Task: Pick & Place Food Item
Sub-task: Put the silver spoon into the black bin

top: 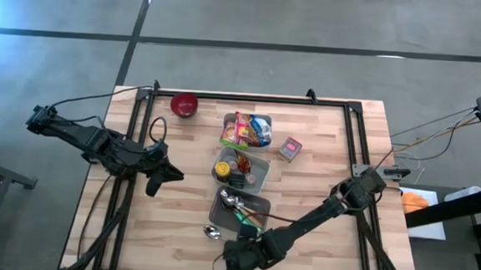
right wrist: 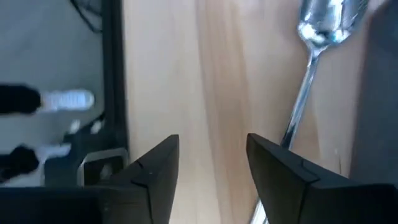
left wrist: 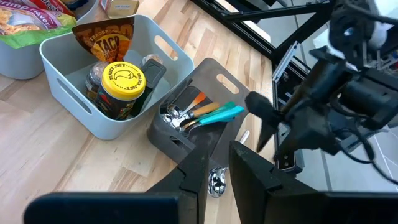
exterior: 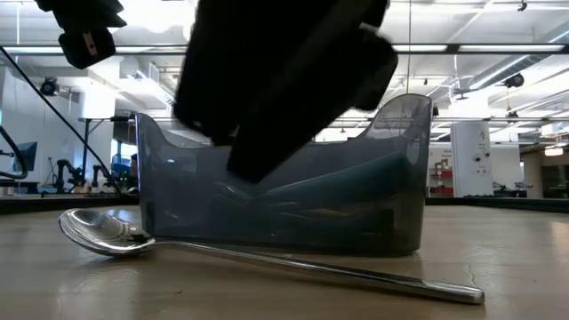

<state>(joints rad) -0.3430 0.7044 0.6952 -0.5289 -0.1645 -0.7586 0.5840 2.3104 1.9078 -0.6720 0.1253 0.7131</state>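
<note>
R gripper [right wrist: 205, 168] hung w/ fingers apart, empty, near spoon [right wrist: 311, 74] by dark bin [top: 240, 209]. L gripper [left wrist: 214, 180] nearly shut, nothing held, waiting table's left.

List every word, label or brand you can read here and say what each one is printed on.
"TRADER JOE'S": on the yellow jar lid in the light bin.
"TACO": on the brown packet behind the jar; its smaller print is unreadable.
Snack bag: lettering cut off and blurred, not readable.
Small box: print too small.

Spoon [top: 211, 231] on table [top: 323, 157] beside utensil bin [top: 237, 210], jar [left wrist: 122, 84] inside neighbouring bin [left wrist: 68, 68]
</note>
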